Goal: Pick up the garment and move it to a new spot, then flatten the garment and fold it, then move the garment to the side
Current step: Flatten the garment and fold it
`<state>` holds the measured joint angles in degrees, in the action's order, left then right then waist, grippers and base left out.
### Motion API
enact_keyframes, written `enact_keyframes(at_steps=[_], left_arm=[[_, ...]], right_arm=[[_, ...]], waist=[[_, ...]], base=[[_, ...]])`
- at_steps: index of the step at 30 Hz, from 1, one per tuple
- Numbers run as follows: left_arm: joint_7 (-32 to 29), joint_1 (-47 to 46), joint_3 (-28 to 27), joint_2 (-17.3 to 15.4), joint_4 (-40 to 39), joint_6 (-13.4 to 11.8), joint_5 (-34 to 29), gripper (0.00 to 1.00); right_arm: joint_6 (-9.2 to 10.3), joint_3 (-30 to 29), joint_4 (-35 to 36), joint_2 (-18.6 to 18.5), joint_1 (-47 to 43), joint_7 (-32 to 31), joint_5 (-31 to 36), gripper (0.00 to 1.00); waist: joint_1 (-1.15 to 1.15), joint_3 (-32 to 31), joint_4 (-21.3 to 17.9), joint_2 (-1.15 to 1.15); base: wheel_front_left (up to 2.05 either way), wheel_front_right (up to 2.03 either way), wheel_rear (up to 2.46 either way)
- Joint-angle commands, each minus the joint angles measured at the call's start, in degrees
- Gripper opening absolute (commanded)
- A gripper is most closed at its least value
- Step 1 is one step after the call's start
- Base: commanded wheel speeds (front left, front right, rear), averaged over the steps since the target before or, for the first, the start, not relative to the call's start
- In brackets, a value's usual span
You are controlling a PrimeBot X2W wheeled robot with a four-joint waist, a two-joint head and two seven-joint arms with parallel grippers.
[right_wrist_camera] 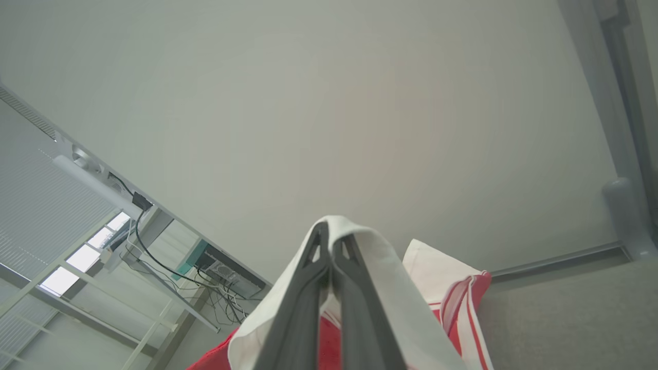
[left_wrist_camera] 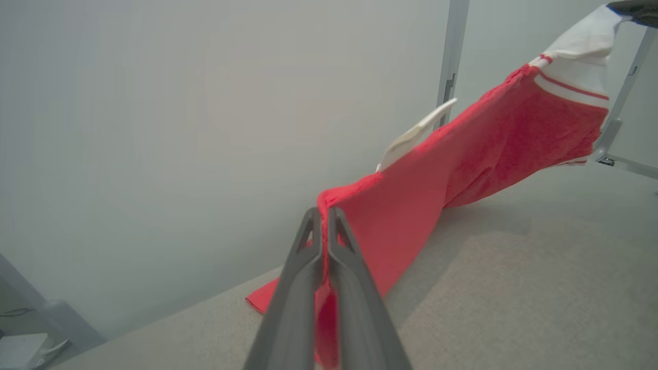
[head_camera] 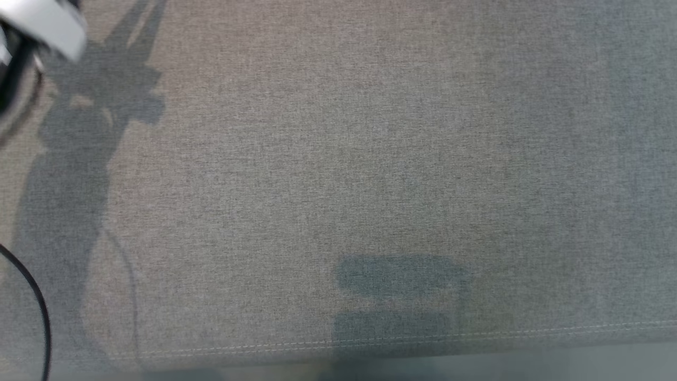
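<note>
since my left end effector (left_wrist_camera: 324, 211) is clenched on the red garment (left_wrist_camera: 462, 164) and my right end effector (right_wrist_camera: 331, 228) on its white trim, it hangs stretched above the bench (left_wrist_camera: 514, 288), one corner trailing; i judge flattening, folding and setting aside are left.

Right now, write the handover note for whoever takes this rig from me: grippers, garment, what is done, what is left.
Left gripper: shut on a red edge of the red knit garment with white striped trim.
Right gripper: shut on the garment's white trim.
Garment: hangs stretched between both grippers above the grey woven fabric surface; one red corner seems to touch it.
Done: pickup.
Left: lay it down at the new spot, flatten, fold, move aside.
</note>
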<state>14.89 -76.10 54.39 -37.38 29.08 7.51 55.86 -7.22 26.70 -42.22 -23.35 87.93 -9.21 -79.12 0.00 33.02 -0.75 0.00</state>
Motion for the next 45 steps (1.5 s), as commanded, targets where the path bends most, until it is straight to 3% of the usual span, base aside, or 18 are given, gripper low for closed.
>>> enact_keyframes(at_steps=[1,6,16,29,45], left_arm=[[0.10,2.79,-0.64,-3.01,0.04,-0.02,0.20,0.00],[0.10,13.60,-3.44,-2.44,-1.22,-0.02,1.31,0.00],[0.10,32.37,-11.93,-0.92,-4.98,-0.02,-5.26,0.00],[0.10,44.90,-14.72,1.81,-1.31,-0.02,-13.35,0.00],[0.10,52.81,-17.46,7.64,2.85,-0.02,-19.03,0.00]], right_arm=[[-0.26,0.38,3.09,-0.50,-5.30,-3.51,-1.88,0.00],[-0.26,1.10,11.58,-5.42,-18.83,-13.52,-8.41,0.00],[-0.26,2.02,23.54,-12.42,-43.38,-20.67,-17.96,0.00],[-0.26,4.76,28.22,-16.97,-58.27,-20.15,-24.19,0.00],[-0.26,10.96,32.99,-20.59,-66.24,-14.04,-26.73,0.00]], waist=[[0.00,-0.04,-0.49,0.00],[0.00,-2.04,0.05,0.00],[0.00,-13.55,1.51,0.00],[0.00,-21.72,1.46,0.00],[0.00,-26.19,1.43,0.00]], base=[[0.00,0.00,0.00],[0.00,0.00,0.00],[0.00,0.00,0.00],[0.00,0.00,0.00],[0.00,0.00,0.00]])
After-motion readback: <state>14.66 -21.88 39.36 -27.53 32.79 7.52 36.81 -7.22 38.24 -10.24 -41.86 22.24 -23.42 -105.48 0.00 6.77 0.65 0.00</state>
